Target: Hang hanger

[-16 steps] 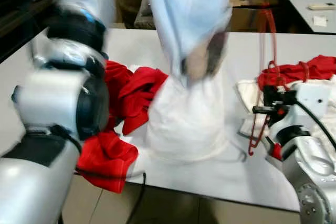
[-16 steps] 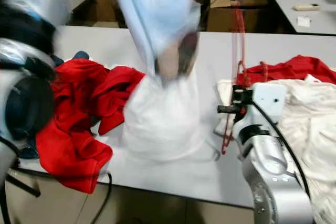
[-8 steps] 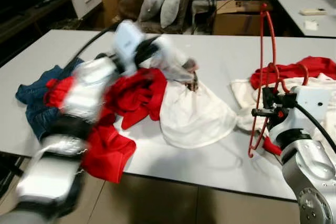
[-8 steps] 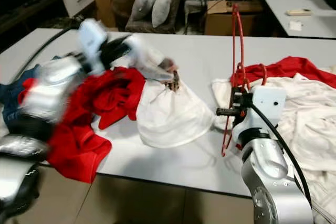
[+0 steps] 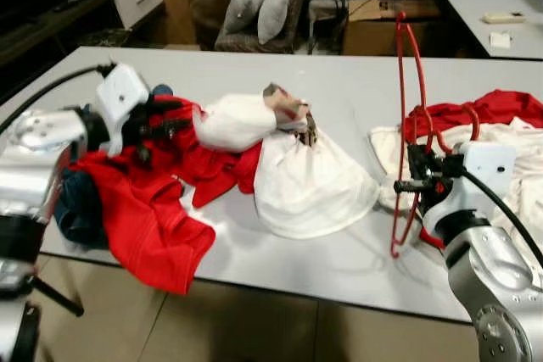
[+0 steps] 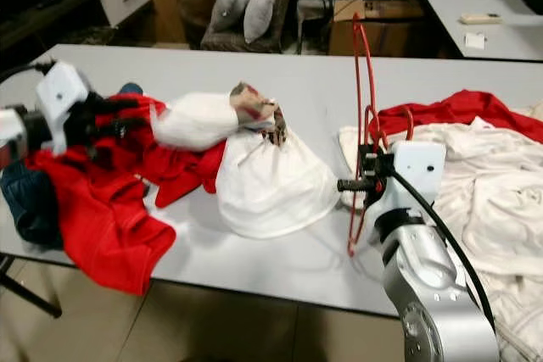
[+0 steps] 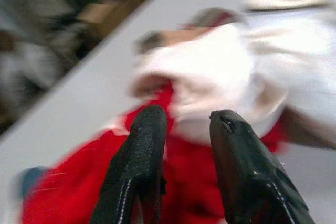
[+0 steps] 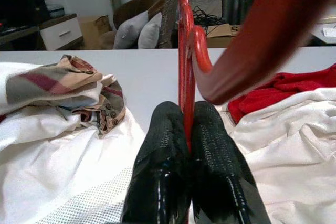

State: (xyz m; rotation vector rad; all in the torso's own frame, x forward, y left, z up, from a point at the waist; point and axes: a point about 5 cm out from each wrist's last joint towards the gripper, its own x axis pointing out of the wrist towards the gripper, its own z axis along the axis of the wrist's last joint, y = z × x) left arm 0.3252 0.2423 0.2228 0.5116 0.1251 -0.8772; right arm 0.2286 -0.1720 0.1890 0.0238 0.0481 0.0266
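Left eye view: grey table (image 5: 339, 82) carrying red garments (image 5: 144, 201), a white garment (image 5: 310, 184) and more white cloth at right; cushioned chair (image 5: 254, 6) and cardboard box (image 5: 373, 27) beyond the far edge. Right gripper (image 5: 405, 184) clamps the red hanger (image 5: 409, 99) upright over the table's right side.
Left wrist view: left gripper (image 7: 184, 124), fingers parted, holding nothing, above red cloth.
Right wrist view: fingers (image 8: 163, 145) pinch the hanger's wire.

We note one red hanger (image 5: 410, 116), thin-framed, standing near upright on edge, clamped in the right pincer (image 5: 416, 174). Its lower end hangs just above the surface (image 5: 356, 99), beside the white garment (image 5: 310, 184).
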